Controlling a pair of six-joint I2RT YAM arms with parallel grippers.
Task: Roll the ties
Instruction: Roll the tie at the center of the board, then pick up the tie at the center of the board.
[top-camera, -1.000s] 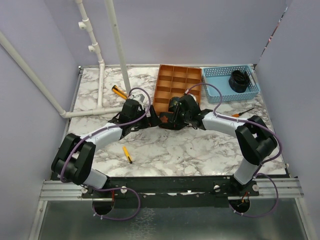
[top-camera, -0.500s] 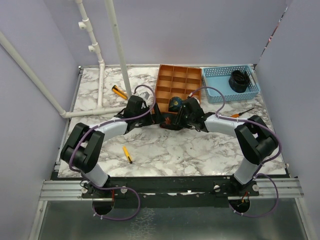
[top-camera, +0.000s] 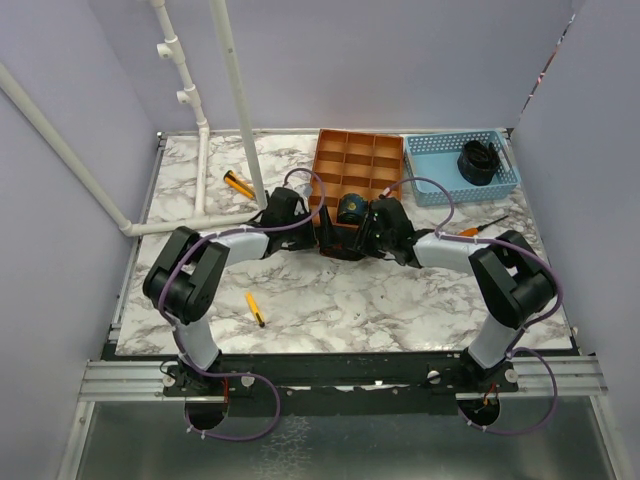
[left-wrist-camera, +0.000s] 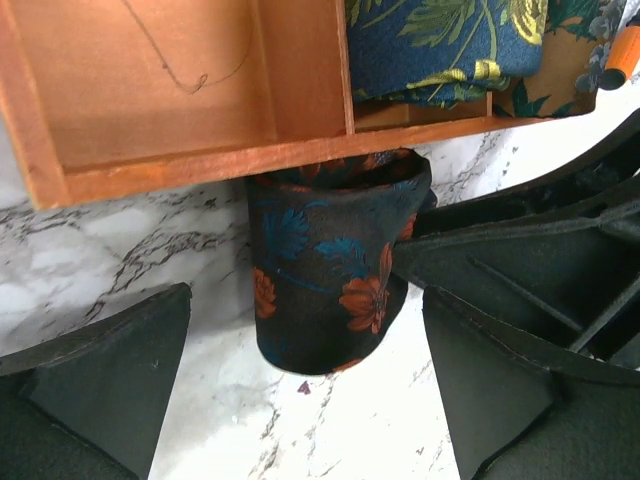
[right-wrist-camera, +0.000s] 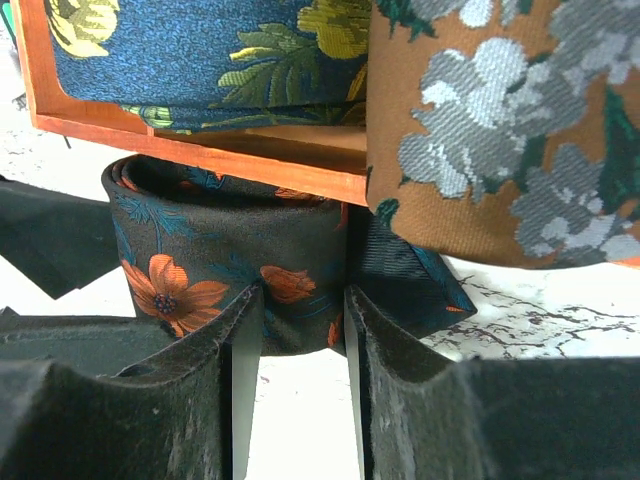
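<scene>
Right gripper (right-wrist-camera: 300, 335) clamps the dark, orange-flowered rolled fabric tie (right-wrist-camera: 215, 240) at 6 o'clock of the orange tray (right-wrist-camera: 250, 155). Left gripper (left-wrist-camera: 305, 310) stands open around it.

Black joints (top-camera: 185, 285), pale grey links (top-camera: 440, 250) and purple cables (top-camera: 425, 180) meet the matte black left tool (left-wrist-camera: 307, 295) and right tool (right-wrist-camera: 302, 295).

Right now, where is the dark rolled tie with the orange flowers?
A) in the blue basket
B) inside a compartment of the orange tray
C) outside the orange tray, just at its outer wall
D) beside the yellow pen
C: in the left wrist view the rolled tie sits outside the orange tray, its top at the tray's wall, not in any compartment.
</scene>
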